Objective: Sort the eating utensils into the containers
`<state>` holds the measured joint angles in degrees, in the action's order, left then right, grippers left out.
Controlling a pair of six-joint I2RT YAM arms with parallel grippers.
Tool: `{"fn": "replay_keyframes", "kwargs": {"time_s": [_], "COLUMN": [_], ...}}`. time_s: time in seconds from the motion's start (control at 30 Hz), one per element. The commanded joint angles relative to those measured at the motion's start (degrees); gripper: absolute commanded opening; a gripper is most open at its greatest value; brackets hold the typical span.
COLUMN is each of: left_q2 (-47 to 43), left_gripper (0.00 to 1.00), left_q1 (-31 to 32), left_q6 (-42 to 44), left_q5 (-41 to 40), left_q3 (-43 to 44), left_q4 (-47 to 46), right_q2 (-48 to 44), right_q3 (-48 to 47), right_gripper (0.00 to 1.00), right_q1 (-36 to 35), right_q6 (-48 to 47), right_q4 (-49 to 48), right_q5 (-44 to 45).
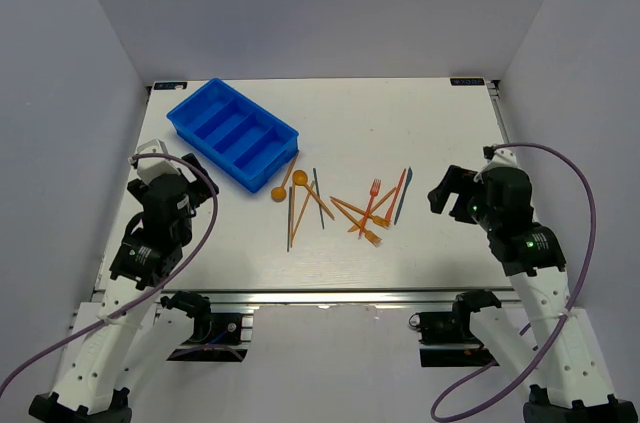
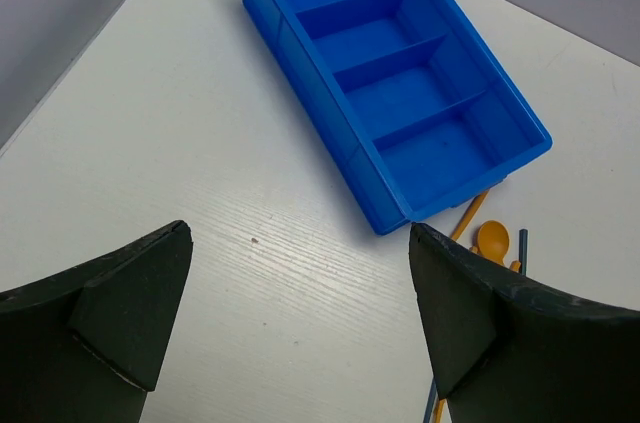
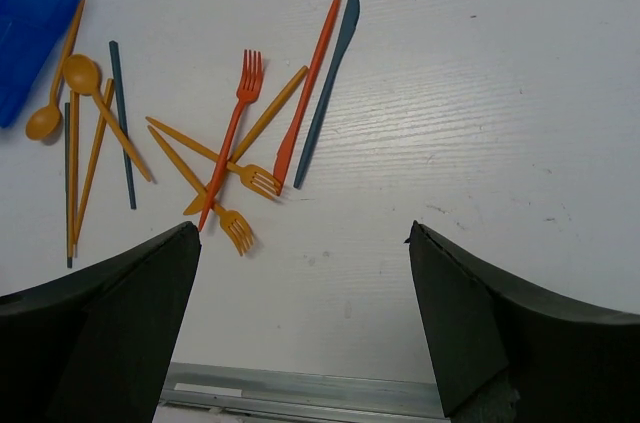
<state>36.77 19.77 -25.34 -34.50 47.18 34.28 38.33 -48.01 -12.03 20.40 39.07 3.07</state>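
Observation:
A blue four-compartment tray sits at the far left of the table, empty; it also shows in the left wrist view. Utensils lie loose mid-table: two orange spoons, orange and dark sticks, orange forks, a red fork, a red knife and a blue knife. The right wrist view shows them too, with the red fork and blue knife. My left gripper is open and empty near the tray. My right gripper is open and empty, right of the knives.
The table's near metal edge runs just below my right gripper. White walls close in the table on the left, right and back.

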Motion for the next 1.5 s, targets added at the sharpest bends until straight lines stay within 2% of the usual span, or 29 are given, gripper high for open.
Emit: {"fn": "replay_keyframes", "kwargs": {"time_s": [0.0,0.2,0.3,0.37,0.47,0.57,0.7,0.87,1.07,1.13,1.47], "left_q2": [-0.04,0.40,1.10,1.63,2.33,2.95,3.74,4.53,4.53,4.53,4.80], "left_gripper": [0.98,0.98,0.98,0.98,0.98,0.98,0.98,0.98,0.98,0.98,0.98], "left_q1": [-0.26,-0.26,-0.26,-0.26,-0.26,-0.26,-0.26,-0.26,-0.26,-0.26,-0.26], "left_q6": [-0.23,-0.49,-1.37,-1.29,-1.20,-0.94,-0.76,-0.67,-0.67,-0.58,-0.23], "left_q5": [-0.21,-1.26,-3.12,-2.68,-2.15,-1.36,-1.09,-0.74,-0.66,-0.48,0.49], "left_q3": [-0.68,-0.68,-0.51,-0.59,-0.60,-0.68,-0.68,-0.68,-0.77,-0.77,-0.77], "left_q4": [-0.53,-0.01,0.96,0.79,0.70,0.44,0.35,0.43,0.35,0.35,0.08], "right_q2": [0.17,0.34,2.71,6.99,13.16,22.90,29.69,39.70,46.91,48.50,53.07], "right_q3": [-0.95,-0.60,-0.07,0.02,-0.07,0.55,1.08,-0.94,-3.49,-4.11,-5.60], "right_gripper": [0.89,0.89,0.89,0.89,0.89,0.83,0.59,0.57,0.50,0.46,0.45], "right_q1": [-0.18,-0.18,-0.18,-0.36,-1.06,-2.55,-7.29,-9.06,-10.20,-10.64,-11.52], "right_q6": [1.30,2.97,6.57,8.50,9.30,10.27,11.06,11.94,13.08,12.99,13.87], "right_q4": [-1.54,-3.73,-7.25,-8.30,-9.10,-10.59,-14.10,-16.74,-17.62,-18.68,-20.17], "right_q5": [1.59,-0.70,-7.98,-6.34,2.01,7.99,10.90,12.92,14.60,13.90,13.28]}}
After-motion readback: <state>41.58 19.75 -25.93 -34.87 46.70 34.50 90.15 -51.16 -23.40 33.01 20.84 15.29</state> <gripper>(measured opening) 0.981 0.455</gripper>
